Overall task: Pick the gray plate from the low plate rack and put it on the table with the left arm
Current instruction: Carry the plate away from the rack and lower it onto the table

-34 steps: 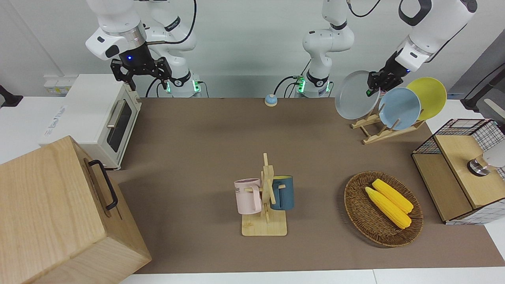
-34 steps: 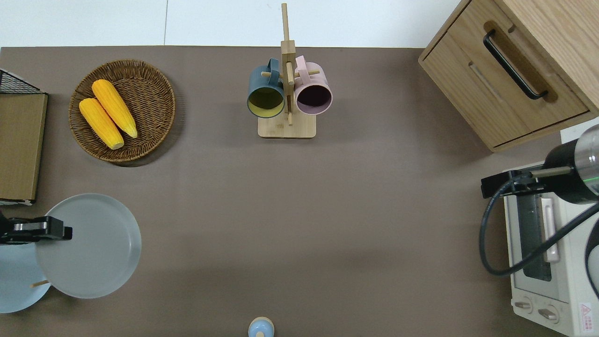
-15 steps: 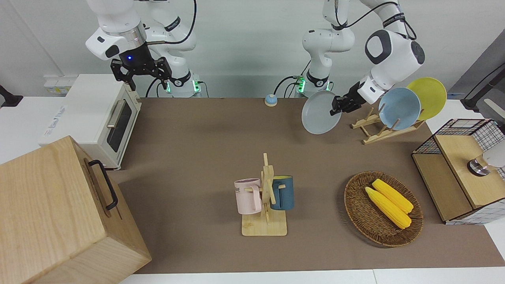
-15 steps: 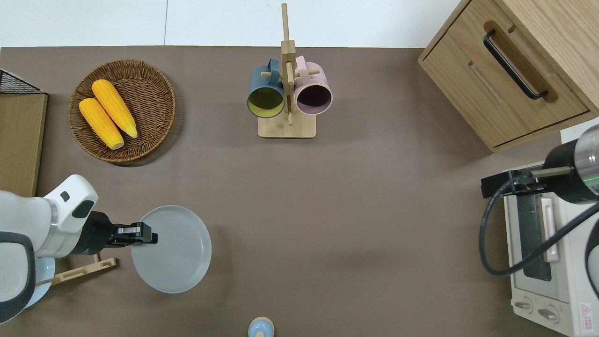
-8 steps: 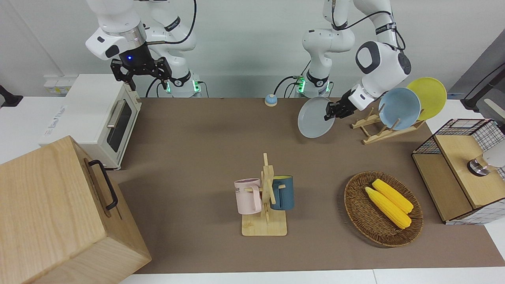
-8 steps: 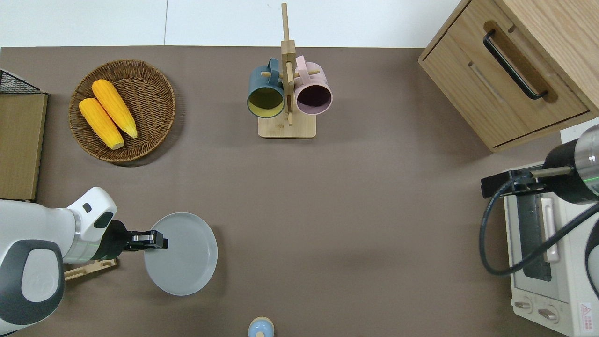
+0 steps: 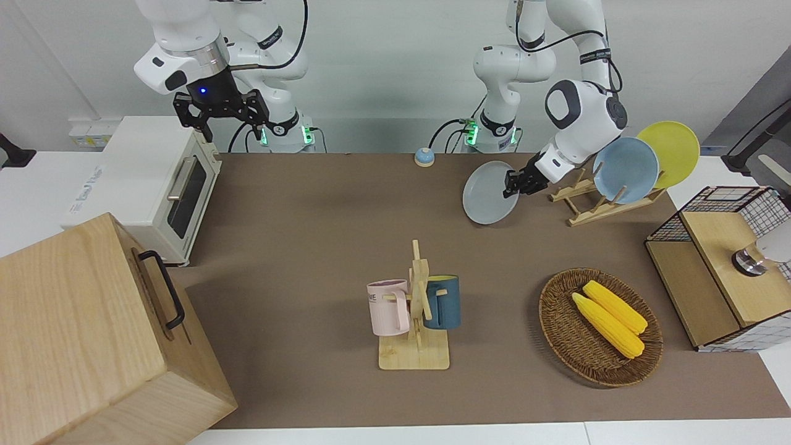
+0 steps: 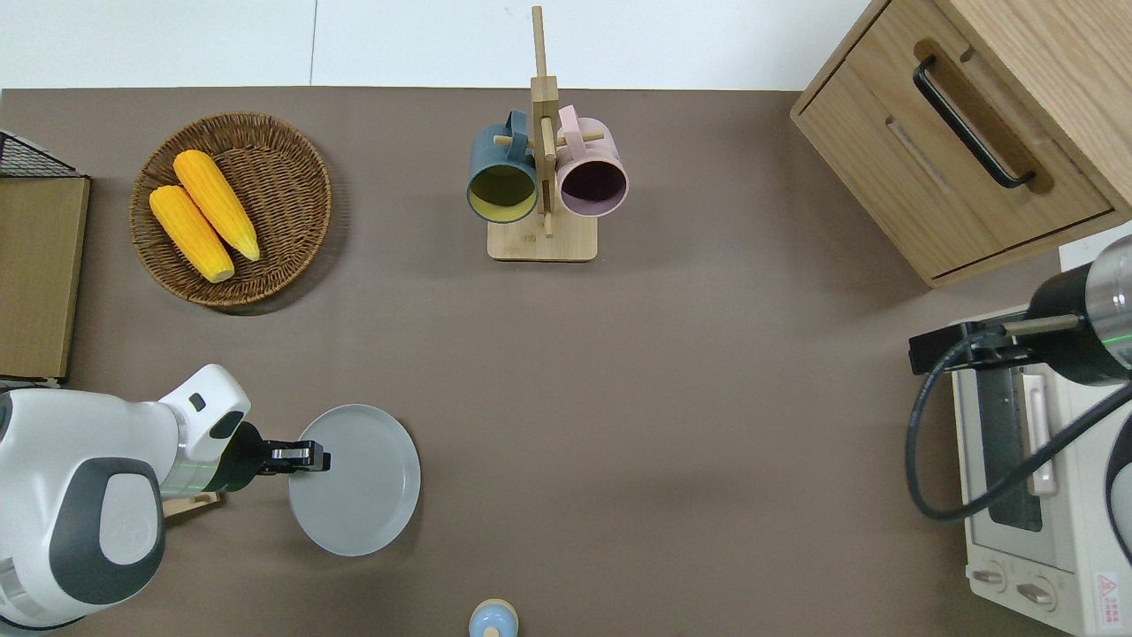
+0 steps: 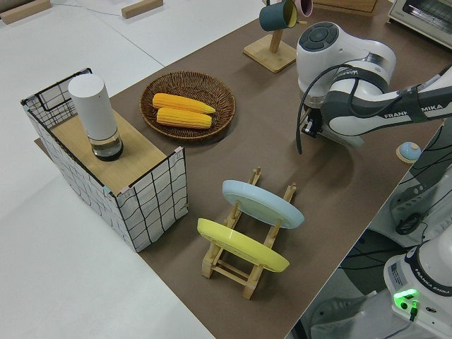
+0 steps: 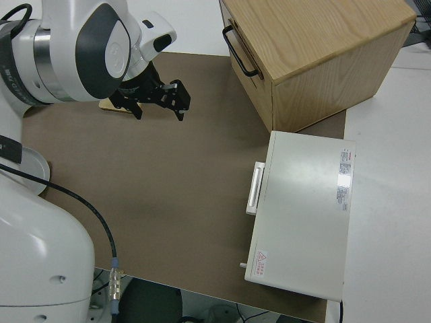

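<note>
My left gripper [image 7: 511, 183] is shut on the rim of the gray plate [image 7: 487, 199]. The plate hangs tilted, low over the brown table [image 7: 321, 204], beside the low plate rack [image 7: 587, 201] on the side toward the table's middle. From above, the left gripper [image 8: 309, 458] pinches the gray plate [image 8: 358, 482] at its edge nearest the rack. Whether the plate's lower edge touches the table cannot be told. A light-blue plate [image 7: 625, 170] and a yellow plate [image 7: 670, 148] still lean in the rack [image 9: 247, 247]. The right gripper [image 7: 221, 117] is parked, open and empty.
A wooden mug stand [image 7: 415, 309] with pink and blue mugs stands mid-table. Farther from the robots than the rack sit a wicker basket [image 7: 559, 327] of corn and a wire-sided box [image 7: 723, 259]. A blue bell [image 7: 424, 157], a toaster oven [image 7: 151, 179] and a wooden cabinet [image 7: 93, 334] are also here.
The left arm has lifted the gray plate off the rack, carried it toward the table's middle and lowered it. The right arm has not moved.
</note>
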